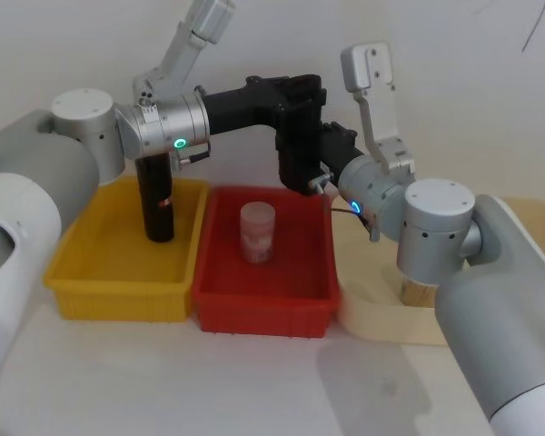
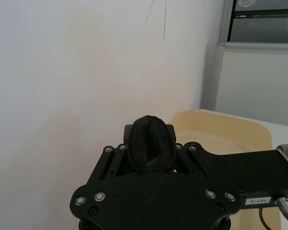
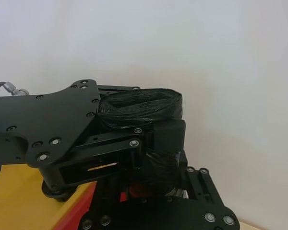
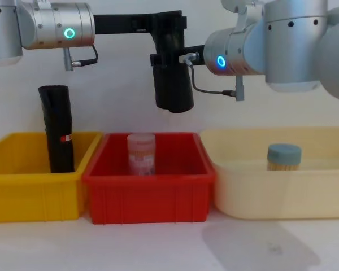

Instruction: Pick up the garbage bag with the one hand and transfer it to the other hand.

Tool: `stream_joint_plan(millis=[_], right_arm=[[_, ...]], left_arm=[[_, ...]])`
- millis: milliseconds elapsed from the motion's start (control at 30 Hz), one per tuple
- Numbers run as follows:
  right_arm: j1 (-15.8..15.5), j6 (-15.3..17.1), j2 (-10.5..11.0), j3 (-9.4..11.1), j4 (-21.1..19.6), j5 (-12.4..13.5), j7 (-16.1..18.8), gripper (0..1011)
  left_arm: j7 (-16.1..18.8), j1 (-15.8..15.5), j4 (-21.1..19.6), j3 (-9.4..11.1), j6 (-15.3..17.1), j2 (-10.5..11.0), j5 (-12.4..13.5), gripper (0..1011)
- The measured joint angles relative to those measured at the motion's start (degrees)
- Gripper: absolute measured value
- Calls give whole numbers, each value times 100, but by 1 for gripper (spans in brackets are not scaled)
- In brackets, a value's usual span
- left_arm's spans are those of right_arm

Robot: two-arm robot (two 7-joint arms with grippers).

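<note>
The garbage bag hangs in the air above the red bin, well clear of its rim. Its long axis is vertical, with the wider end pointing down.

The chest view gives the side profile: the left gripper reaches in horizontally from the green-ringed arm and clamps the upper part of the roll, while the right gripper meets it from the blue-ringed arm lower down.

The head view shows the same meeting from above. Here the left gripper and the right gripper overlap the bag, so the contact points are hard to separate.

The left wrist view shows the top end of the roll seated between that gripper's fingers, which are closed on it.

The right wrist view shows the roll standing upright with linkages of both grippers around it; a black finger pad presses its side. The right fingers appear closed on the bag, though the crowding leaves this uncertain.

A taller slim black roll stands in the yellow bin. A pink jar stands in the red bin.
</note>
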Motion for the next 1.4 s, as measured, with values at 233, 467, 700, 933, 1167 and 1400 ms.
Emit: stream_joint_plan(millis=[233, 467, 700, 933, 1167, 1400], right_arm=[[10, 3, -8, 8, 15, 3, 0, 537], [16, 5, -11, 12, 26, 5, 0, 537], [19, 5, -14, 16, 30, 6, -1, 537], [22, 5, -17, 18, 35, 6, -1, 537], [24, 4, -17, 21, 37, 6, -6, 533], [20, -7, -12, 38, 26, -15, -51, 535]], left_arm=[[0, 0, 0, 0, 0, -1, 0, 339], [0, 0, 1, 0, 0, 0, 0, 339], [0, 0, 1, 0, 0, 2, 0, 339], [0, 0, 1, 0, 0, 2, 0, 340], [-1, 0, 1, 0, 0, 7, 1, 503], [-1, 0, 1, 0, 0, 7, 1, 718]])
